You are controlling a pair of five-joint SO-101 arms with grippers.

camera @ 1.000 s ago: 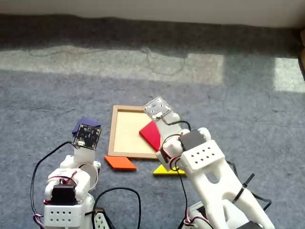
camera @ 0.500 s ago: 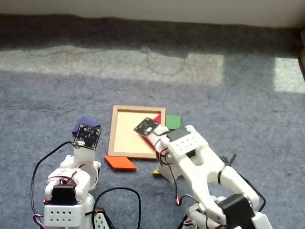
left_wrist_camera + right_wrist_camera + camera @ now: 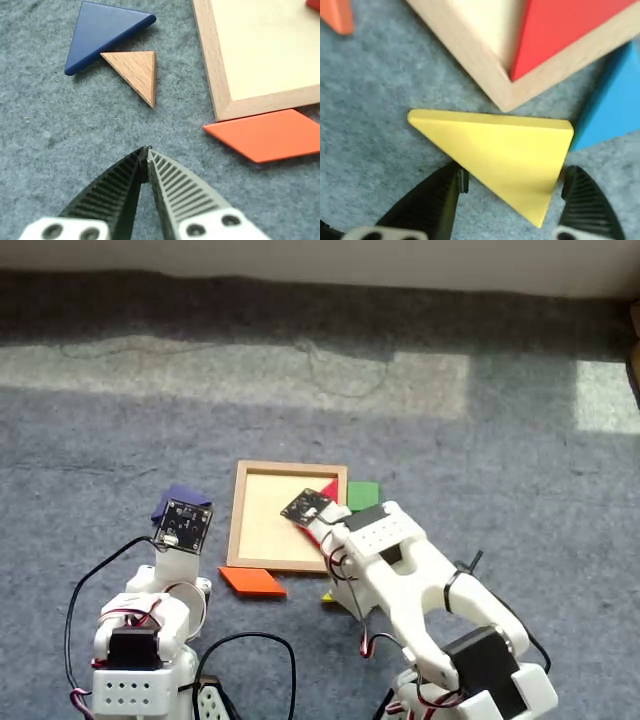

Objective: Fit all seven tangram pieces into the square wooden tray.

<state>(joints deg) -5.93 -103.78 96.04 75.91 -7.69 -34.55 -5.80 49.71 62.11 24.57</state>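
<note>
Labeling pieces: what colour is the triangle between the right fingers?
The triangle is yellow; right wrist view.

The right arm (image 3: 400,560) has drawn back from the far corner of the tray (image 3: 235,515) and folded down low, baring the green square (image 3: 363,494) beside it, and the right gripper (image 3: 515,176) now hangs with fingers spread either side of the yellow triangle (image 3: 505,145).

I note a grey felt surface (image 3: 480,490) with the square wooden tray (image 3: 240,515) lying about midway across it, nearer the arms' edge than the far edge. Directly on the felt I see an orange parallelogram (image 3: 252,582) against the tray's near rim. A dark blue triangle (image 3: 102,31) and a small wooden triangle (image 3: 136,73) lie edge to edge left of the tray, and a green piece (image 3: 363,494) lies just beside its right rim. A yellow triangle (image 3: 505,150) lies just off the tray's near right corner, a light blue piece (image 3: 612,107) touching it.
</note>
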